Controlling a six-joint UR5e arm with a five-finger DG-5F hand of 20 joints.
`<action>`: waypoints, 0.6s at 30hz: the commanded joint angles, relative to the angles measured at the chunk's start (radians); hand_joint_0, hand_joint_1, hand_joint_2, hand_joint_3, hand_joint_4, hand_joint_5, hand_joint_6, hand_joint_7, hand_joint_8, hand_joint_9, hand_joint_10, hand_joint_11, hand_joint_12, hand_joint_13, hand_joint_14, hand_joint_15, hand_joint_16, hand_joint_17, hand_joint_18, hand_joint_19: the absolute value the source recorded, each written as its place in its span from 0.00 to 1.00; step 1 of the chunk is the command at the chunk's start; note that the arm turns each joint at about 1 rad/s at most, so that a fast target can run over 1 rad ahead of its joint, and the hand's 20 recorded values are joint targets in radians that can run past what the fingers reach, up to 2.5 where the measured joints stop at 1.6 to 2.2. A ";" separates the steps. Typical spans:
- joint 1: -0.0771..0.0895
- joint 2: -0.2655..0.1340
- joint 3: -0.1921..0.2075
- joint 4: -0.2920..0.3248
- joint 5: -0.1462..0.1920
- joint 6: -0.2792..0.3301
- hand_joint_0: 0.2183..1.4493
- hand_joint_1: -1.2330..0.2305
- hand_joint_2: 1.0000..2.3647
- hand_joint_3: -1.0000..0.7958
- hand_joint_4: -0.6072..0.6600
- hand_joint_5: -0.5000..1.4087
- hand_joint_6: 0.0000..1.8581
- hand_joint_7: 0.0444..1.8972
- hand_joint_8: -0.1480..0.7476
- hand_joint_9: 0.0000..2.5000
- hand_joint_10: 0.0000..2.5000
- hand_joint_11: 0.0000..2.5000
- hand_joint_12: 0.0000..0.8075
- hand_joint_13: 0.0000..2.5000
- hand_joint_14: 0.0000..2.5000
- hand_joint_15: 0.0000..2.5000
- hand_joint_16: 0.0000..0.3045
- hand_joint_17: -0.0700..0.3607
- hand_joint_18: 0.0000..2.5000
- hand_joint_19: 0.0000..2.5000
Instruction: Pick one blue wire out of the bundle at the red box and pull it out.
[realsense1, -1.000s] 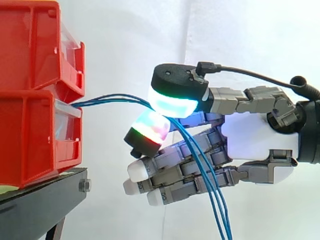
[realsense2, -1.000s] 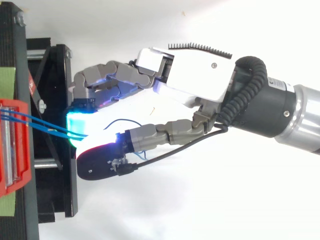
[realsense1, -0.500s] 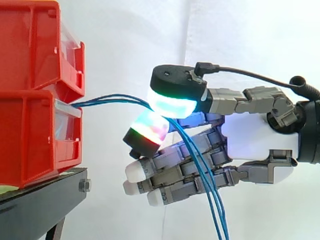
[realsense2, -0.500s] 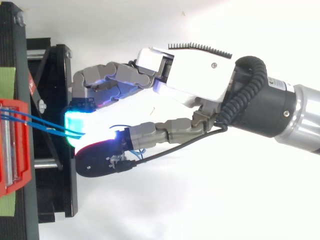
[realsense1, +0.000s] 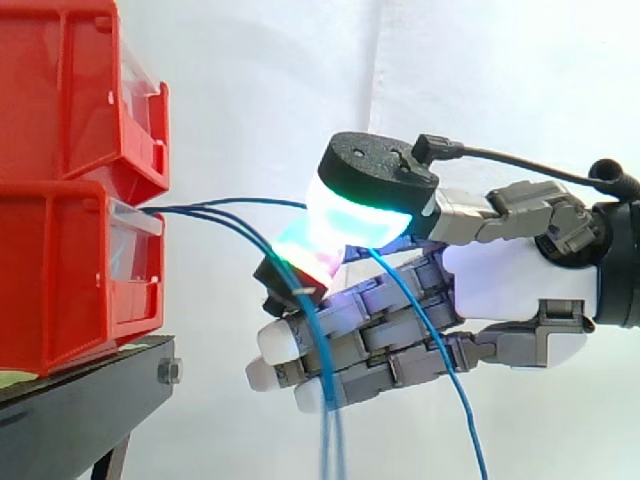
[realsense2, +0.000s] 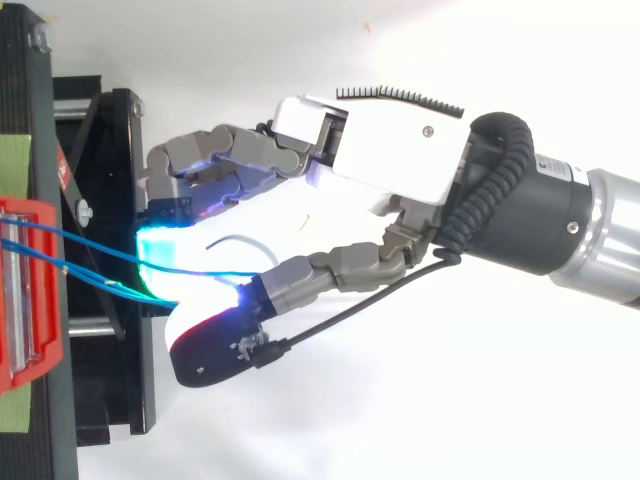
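One thin blue wire (realsense1: 250, 201) clamped between glowing thumb and finger pads (realsense1: 355, 215) of pale robot hand (realsense1: 505, 280), long axis level, leading left to red plastic box (realsense1: 60, 270); two other blue wires (realsense1: 328, 440) sagging loose below.

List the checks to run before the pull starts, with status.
1. One wire only between the pads: ok. The pinched wire runs from the red box into the pinch of the hand and trails out behind.
2. Loose wires outside the pinch: ok. They droop below it.
3. Loose wires free of the lower fingers: cannot tell. They cross in front of them.
4. Hand apart from the red box: ok.
5. Grip firm enough: cannot tell.
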 joint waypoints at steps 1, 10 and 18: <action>0.000 0.000 0.000 0.003 0.000 0.000 0.32 0.25 0.00 0.28 0.70 0.22 0.33 0.69 0.41 0.38 0.01 0.21 0.41 0.16 0.00 0.06 0.17 0.43 0.11 0.12; 0.000 0.000 0.000 0.009 0.001 0.000 0.31 0.26 0.00 0.32 0.68 0.21 0.34 0.69 0.42 0.38 0.01 0.22 0.42 0.16 0.00 0.07 0.17 0.43 0.11 0.13; 0.000 0.000 0.000 0.012 0.000 0.000 0.29 0.39 0.01 0.35 0.68 0.22 0.32 0.70 0.42 0.39 0.01 0.20 0.42 0.17 0.00 0.07 0.17 0.43 0.10 0.14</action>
